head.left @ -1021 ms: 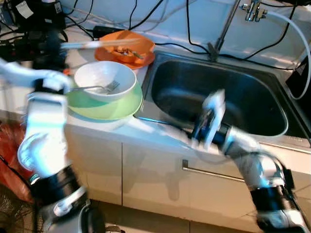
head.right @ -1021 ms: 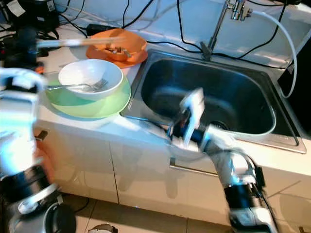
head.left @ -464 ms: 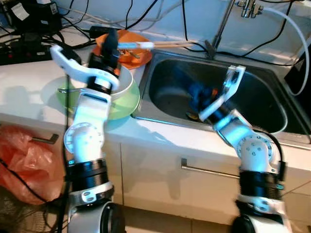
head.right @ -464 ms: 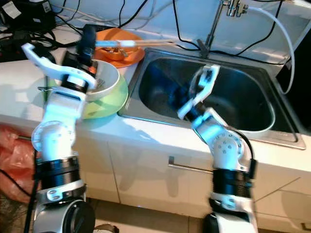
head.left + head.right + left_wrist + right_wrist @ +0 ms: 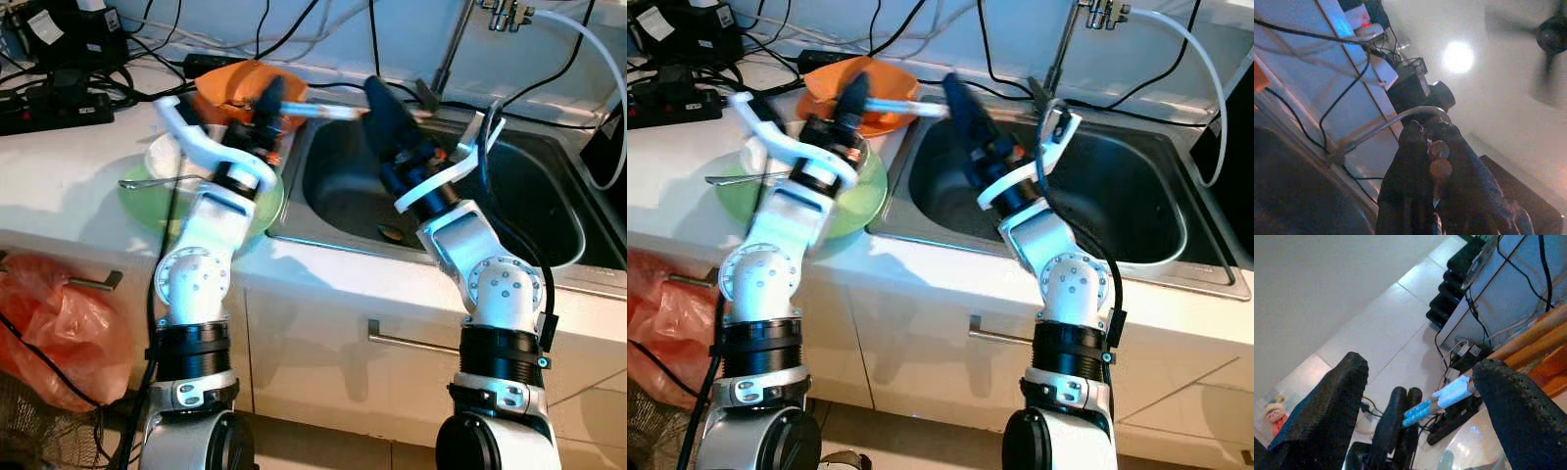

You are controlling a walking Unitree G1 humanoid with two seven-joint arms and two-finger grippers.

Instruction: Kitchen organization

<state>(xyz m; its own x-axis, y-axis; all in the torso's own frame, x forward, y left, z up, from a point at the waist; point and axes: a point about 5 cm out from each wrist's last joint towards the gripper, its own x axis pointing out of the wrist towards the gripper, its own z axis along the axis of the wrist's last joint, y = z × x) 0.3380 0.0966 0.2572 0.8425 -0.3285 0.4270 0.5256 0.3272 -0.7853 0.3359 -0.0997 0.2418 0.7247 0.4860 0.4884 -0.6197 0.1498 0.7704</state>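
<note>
Left claw (image 5: pixel 266 106) clamps chopsticks (image 5: pixel 323 111) — tips past the wide right claw (image 5: pixel 1415 396).

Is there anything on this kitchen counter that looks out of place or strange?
Yes. Black cables and a power strip lie on the counter close to the sink. A fork rests in the stacked bowls.

No readable text, brand, number or sign anywhere. A white tag (image 5: pixel 41 27) on the black device at the counter's (image 5: pixel 59 186) back left corner, its print too small and blurred to read.
</note>
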